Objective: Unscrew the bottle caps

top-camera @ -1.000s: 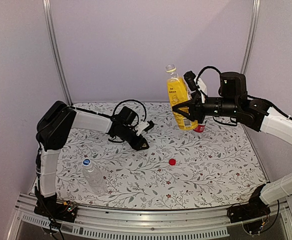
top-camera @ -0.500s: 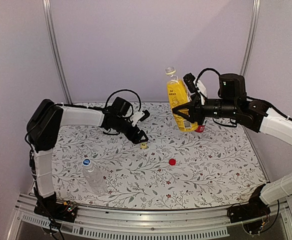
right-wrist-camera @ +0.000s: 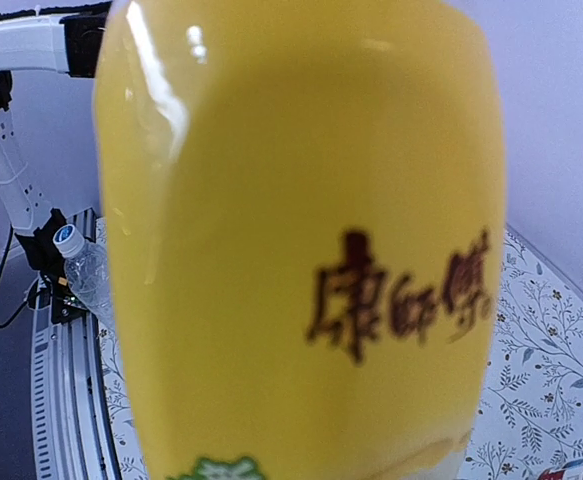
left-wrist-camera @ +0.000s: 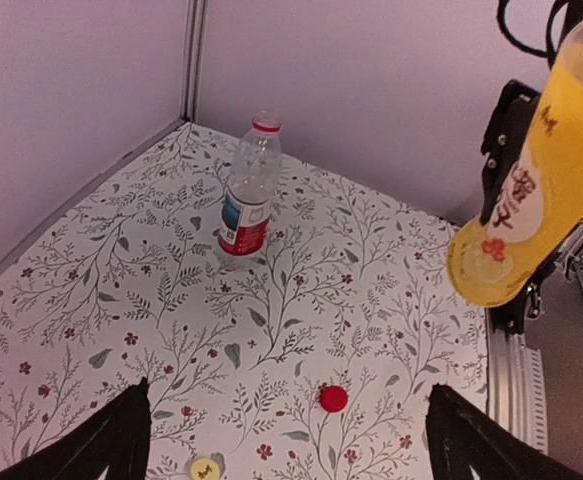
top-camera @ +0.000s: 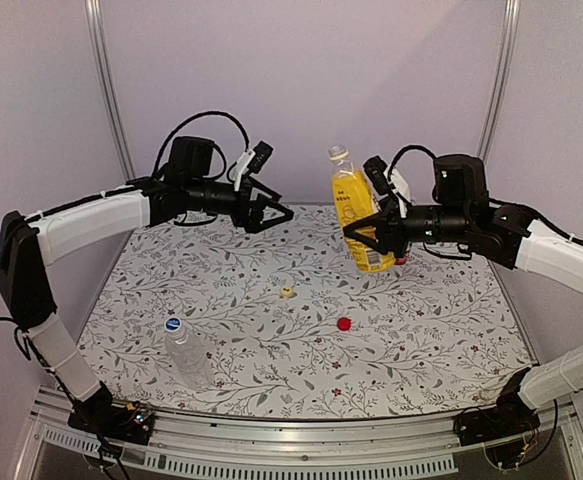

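Note:
My right gripper [top-camera: 373, 233] is shut on the bottle of yellow-orange liquid [top-camera: 356, 215], holding it tilted above the table with its neck uncapped. That bottle [right-wrist-camera: 301, 250] fills the right wrist view and hides the fingers. My left gripper [top-camera: 276, 213] hangs open and empty high over the back left. Its dark fingertips [left-wrist-camera: 121, 440] frame the yellow cap [left-wrist-camera: 205, 467] and the red cap [left-wrist-camera: 333, 398] lying on the table. In the top view the yellow cap [top-camera: 287, 292] and red cap [top-camera: 344, 323] lie mid-table. The red-labelled bottle [left-wrist-camera: 246, 195] stands uncapped at the back. The clear bottle [top-camera: 186, 350] keeps its blue cap [top-camera: 173, 324].
A floral cloth [top-camera: 421, 330] covers the table, with purple walls and metal corner posts [top-camera: 111, 110] around it. A metal rail [top-camera: 301, 440] runs along the near edge. The red-labelled bottle [top-camera: 399, 257] is mostly hidden behind the yellow one in the top view.
My left gripper opened, leaving the yellow cap on the cloth, then rose and swung up toward the back left. The right arm lowered the yellow bottle slightly.

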Motion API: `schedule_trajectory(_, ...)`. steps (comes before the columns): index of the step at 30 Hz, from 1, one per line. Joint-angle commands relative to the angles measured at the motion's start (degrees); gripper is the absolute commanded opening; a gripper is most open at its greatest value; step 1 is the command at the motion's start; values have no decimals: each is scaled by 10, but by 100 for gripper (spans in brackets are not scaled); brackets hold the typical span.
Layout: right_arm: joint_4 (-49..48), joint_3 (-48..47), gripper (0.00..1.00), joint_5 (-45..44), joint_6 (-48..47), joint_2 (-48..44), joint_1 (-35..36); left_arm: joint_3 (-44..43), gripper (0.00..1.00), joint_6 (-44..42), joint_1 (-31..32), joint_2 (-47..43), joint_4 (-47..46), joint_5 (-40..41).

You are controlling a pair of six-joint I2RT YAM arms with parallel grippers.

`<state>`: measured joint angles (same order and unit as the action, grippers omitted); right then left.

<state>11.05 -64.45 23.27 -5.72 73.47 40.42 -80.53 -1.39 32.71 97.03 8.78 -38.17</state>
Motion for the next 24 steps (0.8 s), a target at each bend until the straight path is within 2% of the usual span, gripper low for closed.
schedule_trajectory(1,-22,-3,31,53,3,18,-2,-12,92,100,-3,-54,-89,-112)
schedule_trajectory(3,-26,-5,31,73,4,27,-2,-20,90,130,4,-66,-116,-118)
schedule_trajectory(7,-29,-17,32,101,8,50,-1,-55,85,154,32,-72,-111,-116)
schedule_trajectory(14,-36,-29,33,122,9,69,10,-88,83,157,64,-67,-99,-56)
schedule_trajectory(21,-35,-36,33,123,5,77,19,-102,82,157,80,-46,-74,-44)
schedule_trajectory(24,-35,-36,33,122,5,78,21,-110,79,156,87,-37,-62,-44)
